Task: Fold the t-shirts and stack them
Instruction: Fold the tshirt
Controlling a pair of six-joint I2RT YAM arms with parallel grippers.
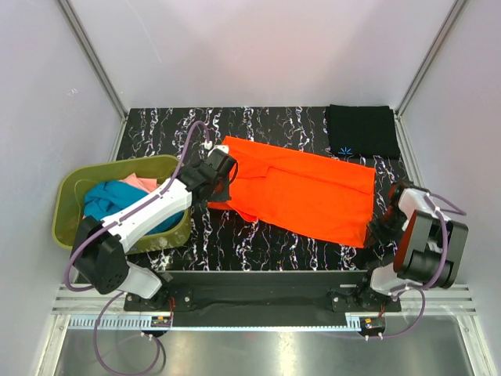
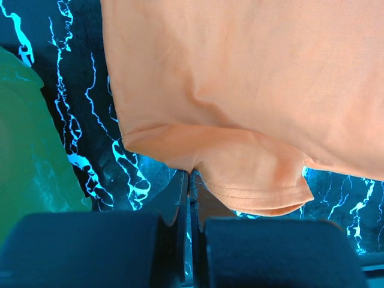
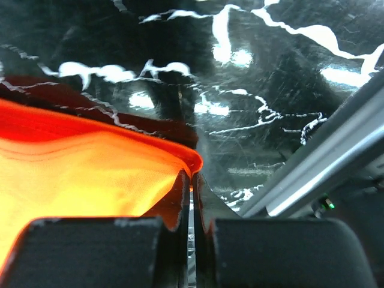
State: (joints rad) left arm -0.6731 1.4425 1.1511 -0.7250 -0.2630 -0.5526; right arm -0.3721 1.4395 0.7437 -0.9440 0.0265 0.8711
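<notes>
A bright orange t-shirt (image 1: 301,188) lies spread on the black marbled table. My left gripper (image 1: 221,188) is shut on its near left edge by the sleeve; the left wrist view shows the jaws pinched on the cloth (image 2: 198,165) beside the hemmed sleeve (image 2: 264,192). My right gripper (image 1: 374,229) is shut on the shirt's near right corner (image 3: 191,168), lifted slightly. A folded black t-shirt (image 1: 362,130) with a small light-blue mark lies at the far right. Teal (image 1: 109,200) and pink (image 1: 139,182) shirts lie in the basket.
The olive-green plastic basket (image 1: 70,188) stands at the left, close beside my left arm; its wall shows green in the left wrist view (image 2: 30,150). A metal rail (image 3: 324,174) runs along the table's near edge by my right gripper. White walls enclose the table.
</notes>
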